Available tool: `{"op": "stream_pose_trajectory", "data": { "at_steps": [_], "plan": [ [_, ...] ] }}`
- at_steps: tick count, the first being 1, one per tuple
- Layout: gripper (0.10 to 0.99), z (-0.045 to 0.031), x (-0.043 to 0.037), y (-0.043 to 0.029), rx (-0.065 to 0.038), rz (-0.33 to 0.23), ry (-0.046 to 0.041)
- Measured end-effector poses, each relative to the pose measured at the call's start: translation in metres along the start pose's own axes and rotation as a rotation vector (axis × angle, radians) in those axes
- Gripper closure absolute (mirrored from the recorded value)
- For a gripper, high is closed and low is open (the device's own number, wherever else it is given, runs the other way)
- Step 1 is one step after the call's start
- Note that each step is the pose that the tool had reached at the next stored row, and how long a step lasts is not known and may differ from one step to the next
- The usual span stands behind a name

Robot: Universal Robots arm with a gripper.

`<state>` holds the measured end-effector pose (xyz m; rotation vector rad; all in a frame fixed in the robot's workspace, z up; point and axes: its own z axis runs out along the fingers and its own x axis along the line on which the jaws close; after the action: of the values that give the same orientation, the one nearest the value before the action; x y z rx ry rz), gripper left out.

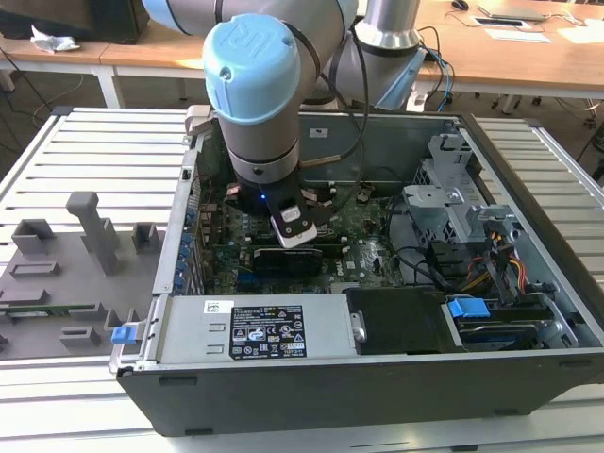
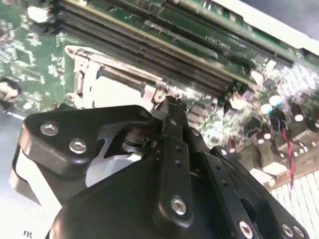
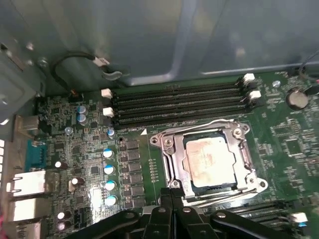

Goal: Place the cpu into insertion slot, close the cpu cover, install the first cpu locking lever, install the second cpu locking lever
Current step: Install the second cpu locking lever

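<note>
The cpu (image 3: 209, 158) lies silver-grey face up in the middle of the green board, and it shows as a bright patch (image 2: 113, 89) in the second wrist view. The cpu cover (image 3: 168, 158) lies flat down around it, hiding the insertion slot beneath. Thin wire locking levers (image 3: 227, 195) run along the cover's near side. My gripper (image 3: 167, 191) is shut, fingertips pressed together, at the near corner of the cover. Its black tip (image 2: 168, 102) touches a metal tab at that corner. In the exterior view the arm's wrist (image 1: 291, 226) hangs inside the open computer case (image 1: 528, 142).
Long black memory slots (image 3: 179, 102) run just beyond the socket. Capacitors (image 3: 108, 169) and rear ports (image 3: 27, 184) stand beside it. The case holds a power supply (image 1: 255, 330), drive cages (image 1: 453, 203) and cables (image 1: 491, 264). A grey fixture tray (image 1: 75, 255) sits at the exterior view's left.
</note>
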<state>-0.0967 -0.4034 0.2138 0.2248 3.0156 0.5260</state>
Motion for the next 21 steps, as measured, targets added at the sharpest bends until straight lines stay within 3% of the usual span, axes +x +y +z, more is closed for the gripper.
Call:
{"op": "stream_pose_trajectory", "data": {
  "at_steps": [1, 2, 3, 4, 6, 9, 11, 12, 13, 16, 19, 21],
  "plan": [
    [0.980, -0.0032, -0.0001, 0.0012, 0.006, 0.000, -0.0010],
    [0.980, -0.0053, -0.0003, 0.0019, 0.046, -0.004, -0.0064],
    [0.980, -0.0054, -0.0016, 0.0021, 0.080, -0.006, -0.0115],
    [0.980, -0.0049, -0.0058, 0.0027, 0.090, -0.004, -0.0128],
    [0.980, -0.0043, -0.0124, 0.0036, 0.098, -0.003, -0.0126],
    [0.980, -0.0031, -0.0250, 0.0053, 0.120, -0.002, -0.0099],
    [0.980, -0.0024, -0.0303, 0.0065, 0.138, -0.002, -0.0081],
    [0.980, -0.0014, -0.0326, 0.0089, 0.151, -0.002, -0.0061],
    [0.980, -0.0001, -0.0334, 0.0122, 0.157, -0.002, -0.0052],
    [0.980, 0.0054, -0.0344, 0.0274, 0.164, -0.002, -0.0036],
    [0.980, 0.0089, -0.0355, 0.0368, 0.169, -0.002, -0.0022],
    [0.980, 0.0126, -0.0360, 0.0469, 0.172, -0.002, -0.0011]
  ]
}}
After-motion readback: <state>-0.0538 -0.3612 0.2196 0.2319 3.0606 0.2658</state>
